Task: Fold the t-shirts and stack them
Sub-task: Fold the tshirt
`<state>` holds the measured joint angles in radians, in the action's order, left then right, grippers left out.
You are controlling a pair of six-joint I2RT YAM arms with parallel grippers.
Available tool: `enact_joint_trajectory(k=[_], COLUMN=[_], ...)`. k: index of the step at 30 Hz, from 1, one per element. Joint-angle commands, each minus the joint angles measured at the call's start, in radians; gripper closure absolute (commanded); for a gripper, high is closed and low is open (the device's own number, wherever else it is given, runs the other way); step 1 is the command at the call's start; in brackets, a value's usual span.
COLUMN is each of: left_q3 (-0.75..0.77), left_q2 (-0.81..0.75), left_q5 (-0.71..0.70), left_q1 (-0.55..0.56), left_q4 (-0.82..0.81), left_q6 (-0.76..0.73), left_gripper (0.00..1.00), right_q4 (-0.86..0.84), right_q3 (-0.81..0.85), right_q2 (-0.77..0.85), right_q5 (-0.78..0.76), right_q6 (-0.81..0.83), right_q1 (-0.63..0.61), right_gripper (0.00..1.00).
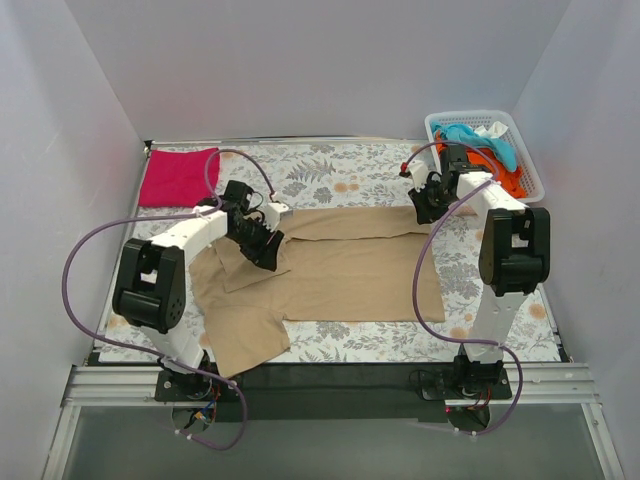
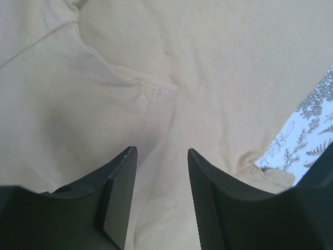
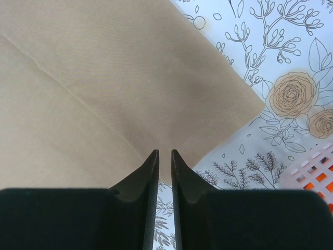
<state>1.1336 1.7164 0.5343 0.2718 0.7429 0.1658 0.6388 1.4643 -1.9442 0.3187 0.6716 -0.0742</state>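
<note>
The tan cotton t-shirt (image 1: 350, 270) lies partly folded on the floral-printed table (image 1: 330, 165), just leftward and nearward of the white slatted plastic basket (image 1: 472, 115). Its long axis runs straight away from the basket, hem end closest and sleeves farthest. The right gripper (image 1: 428, 205) is much the nearer arm to the basket and sits over the shirt corner that points toward it. In its wrist view the stitched hem runs right under the tips, with the cloth on the side away from the basket and bare table on the basket side. Its jaws are drawn to a thin slit, and no hem is caught between them. The left gripper (image 1: 262, 240) hangs over the shirt's end farthest from the basket, above a sleeve seam, with its jaws parted wide and empty. The fold so far carries the far long edge toward the near one. A red folded cloth (image 1: 178, 177) rests well apart from the basket, at the opposite far corner.
</note>
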Motion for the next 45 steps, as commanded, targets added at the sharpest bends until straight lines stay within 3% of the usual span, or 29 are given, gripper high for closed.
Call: enact_joint_trajectory(k=[1,6,10,17,24,27,31,38,45], left_q3=[0.0,0.11,0.199,0.245,0.27,0.284,0.233,0.216,0.305], left_q2=[-0.103,-0.065,0.02,0.19,0.296,0.295,0.232,0.184,0.123], left_q5=[0.023,0.021,-0.124,-0.436,-0.615,-0.576,-0.351,-0.338,-0.255], left_q1=[-0.006,-0.15,-0.232,-0.261,-0.341,-0.347,-0.329,-0.284,-0.286], left_q4=[0.047,-0.02,-0.111,-0.207,-0.241,-0.209,-0.174,-0.217,-0.191], left_q6=[-0.034,0.139,0.234,0.307,0.319,0.33,0.339,0.4,0.385], left_gripper=[0.58,0.61,0.6,0.65,0.66,0.64,0.59,0.58,0.59], right_q4=[0.016,-0.002,-0.088,-0.154,-0.151,-0.152,-0.151,-0.143,-0.085], right_q3=[0.034,0.083,0.064,0.031,0.036,0.071,0.162,0.326,0.168], right_q2=[-0.001,-0.038,-0.039,-0.1,-0.171,-0.2,-0.269,-0.331,-0.099], right_q5=[0.031,0.007,-0.038,-0.179,-0.355,-0.415,-0.455,-0.405,-0.227], right_q6=[-0.015,-0.07,-0.148,-0.185,-0.184,-0.179,-0.176,-0.153,-0.103], right_q1=[-0.007,-0.016,-0.036,-0.104,-0.11,-0.108,-0.107,-0.108,-0.11], right_gripper=[0.8,0.76,0.73,0.74,0.75,0.75,0.75,0.73,0.63])
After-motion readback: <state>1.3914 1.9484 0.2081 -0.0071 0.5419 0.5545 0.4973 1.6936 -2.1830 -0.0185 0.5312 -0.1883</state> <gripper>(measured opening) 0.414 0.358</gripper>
